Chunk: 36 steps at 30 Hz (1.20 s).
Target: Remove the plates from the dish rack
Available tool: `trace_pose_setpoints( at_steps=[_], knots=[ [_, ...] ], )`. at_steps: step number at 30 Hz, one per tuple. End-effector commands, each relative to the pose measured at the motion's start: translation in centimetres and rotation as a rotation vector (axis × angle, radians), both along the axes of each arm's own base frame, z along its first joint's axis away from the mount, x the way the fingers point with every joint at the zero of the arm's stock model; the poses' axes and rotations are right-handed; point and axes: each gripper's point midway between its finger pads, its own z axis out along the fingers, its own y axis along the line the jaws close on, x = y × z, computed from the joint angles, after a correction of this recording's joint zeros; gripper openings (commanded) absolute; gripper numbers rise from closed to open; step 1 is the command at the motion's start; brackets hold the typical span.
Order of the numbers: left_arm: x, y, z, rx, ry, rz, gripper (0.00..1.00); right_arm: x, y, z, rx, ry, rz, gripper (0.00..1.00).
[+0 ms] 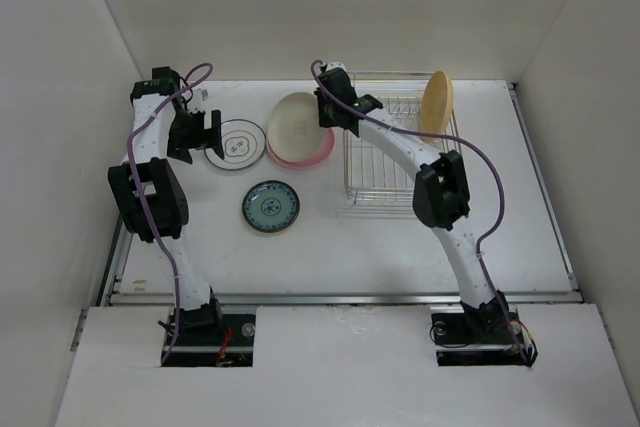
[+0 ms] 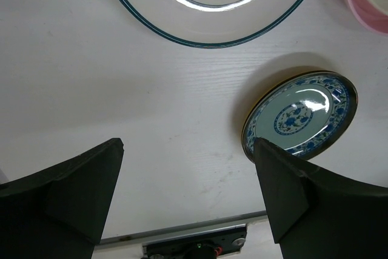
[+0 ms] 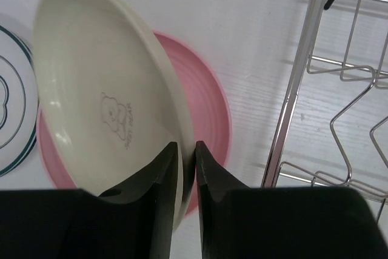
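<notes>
Right gripper (image 3: 187,150) clamped on the rim of a glossy cream plate (image 3: 103,101), tilted over the round pink plate (image 3: 209,107) on the worktop (image 3: 254,28), beside the wire dish rack (image 3: 295,83). Orange-yellow plate (image 1: 436,102) upright in rack. Left gripper (image 2: 188,145) spread wide, empty, near teal plate (image 2: 300,113); ringed white plate (image 2: 212,16) cut off.

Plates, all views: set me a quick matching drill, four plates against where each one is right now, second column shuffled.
1. cream plate
2. orange-yellow plate
3. blue-patterned plate
4. pink plate

a. standing on edge in the dish rack
b. pinched at its rim by the right tool
c. flat on the table, under a tilted plate
d. flat on the table, apart from the others

Pairs: 1-b, 2-a, 3-d, 4-c.
</notes>
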Motion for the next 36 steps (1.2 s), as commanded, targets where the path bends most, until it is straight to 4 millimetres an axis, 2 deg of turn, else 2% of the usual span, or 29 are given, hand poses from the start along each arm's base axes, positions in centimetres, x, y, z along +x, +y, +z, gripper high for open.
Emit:
trace_pose_setpoints(
  at_steps=[1, 5, 6, 7, 9, 10, 12, 13, 14, 15, 16, 17, 18, 19, 20, 21, 22, 25, 26, 27, 29, 32, 34, 35, 36],
  knots=[
    [-0.4, -0.3, 0.7, -0.011, 0.0, -0.028, 0.86, 0.0, 0.6, 2.6, 0.098, -0.004, 0.035, 0.25],
    [-0.6, -0.3, 0.9, -0.013, 0.009, -0.028, 0.86, -0.7, -0.3, 1.6, 0.057, 0.039, 0.018, 0.55],
    [-0.6, -0.3, 0.9, -0.013, 0.009, -0.028, 0.86, -0.9, -0.6, 3.2, 0.062, 0.021, 0.012, 0.6],
    [-0.9, -0.5, 0.9, -0.024, 0.02, -0.03, 0.86, -1.3, -0.9, 3.6, 0.059, 0.025, 0.011, 0.65],
    [-0.9, -0.5, 1.2, -0.022, 0.018, -0.039, 0.86, -1.5, -2.0, 4.9, 0.043, 0.0, -0.025, 0.68],
    [-0.9, -0.5, 1.2, -0.022, 0.018, -0.039, 0.86, -1.9, -2.8, 7.2, 0.042, -0.033, -0.036, 0.69],
    [-1.0, -0.7, 1.6, -0.03, 0.007, -0.041, 0.87, -2.3, -4.5, 8.8, 0.005, -0.067, -0.084, 0.7],
    [-1.2, -0.7, 1.9, -0.03, 0.007, -0.041, 0.87, -2.9, -5.4, 11.0, 0.011, -0.098, -0.104, 0.7],
    [-1.2, -0.7, 1.9, -0.03, 0.007, -0.041, 0.87, -3.1, -6.1, 12.0, -0.004, -0.118, -0.116, 0.7],
    [-1.3, -0.7, 2.2, -0.029, -0.002, -0.041, 0.87, -3.4, -7.7, 12.8, -0.047, -0.14, -0.167, 0.7],
    [-1.3, -0.7, 2.2, -0.029, -0.002, -0.041, 0.87, -4.2, -9.1, 14.6, -0.056, -0.167, -0.203, 0.7],
    [-1.5, -0.8, 2.3, -0.029, -0.002, -0.041, 0.87, -4.5, -11.7, 15.0, -0.108, -0.169, -0.277, 0.72],
    [-1.5, -0.8, 2.3, -0.029, -0.002, -0.041, 0.87, -4.8, -13.2, 16.2, -0.119, -0.184, -0.314, 0.74],
    [-1.5, -0.8, 2.3, -0.029, -0.002, -0.041, 0.87, -5.2, -15.0, 16.5, -0.14, -0.181, -0.351, 0.74],
    [-1.5, -0.8, 2.3, -0.029, -0.002, -0.041, 0.87, -5.9, -17.2, 18.1, -0.145, -0.199, -0.396, 0.76],
    [-1.5, -0.8, 2.3, -0.029, -0.002, -0.041, 0.87, -6.0, -19.1, 18.7, -0.144, -0.207, -0.446, 0.77],
    [-1.7, -0.8, 2.4, -0.029, -0.002, -0.041, 0.87, -5.7, -22.5, 18.8, -0.164, -0.201, -0.517, 0.77],
    [-1.7, -0.8, 2.6, -0.027, -0.013, -0.042, 0.9, -5.6, -28.1, 18.9, -0.17, -0.188, -0.642, 0.77],
    [-1.8, -0.8, 2.8, -0.024, -0.025, -0.042, 0.9, -5.4, -28.8, 18.9, -0.165, -0.183, -0.649, 0.77],
    [-1.7, -1.0, 2.8, -0.033, -0.026, -0.044, 0.9, -4.8, -29.1, 17.7, -0.172, -0.16, -0.648, 0.77],
    [-2.0, -1.0, 2.9, -0.033, -0.026, -0.044, 0.9, -4.2, -29.9, 17.0, -0.173, -0.147, -0.673, 0.77],
    [-2.3, -0.6, 3.1, -0.007, -0.027, -0.059, 0.9, -4.2, -29.4, 16.1, -0.123, -0.124, -0.693, 0.77],
    [-3.1, -0.7, 4.1, 0.001, -0.052, -0.069, 0.92, -4.6, -29.1, 17.3, -0.076, -0.149, -0.679, 0.78],
    [-3.1, -0.4, 4.4, 0.02, -0.07, -0.074, 0.92, -4.5, -28.9, 17.3, -0.071, -0.146, -0.672, 0.78],
    [-3.3, -0.4, 5.1, 0.028, -0.092, -0.087, 0.92, -4.8, -28.7, 18.4, -0.049, -0.16, -0.66, 0.8]
  ],
)
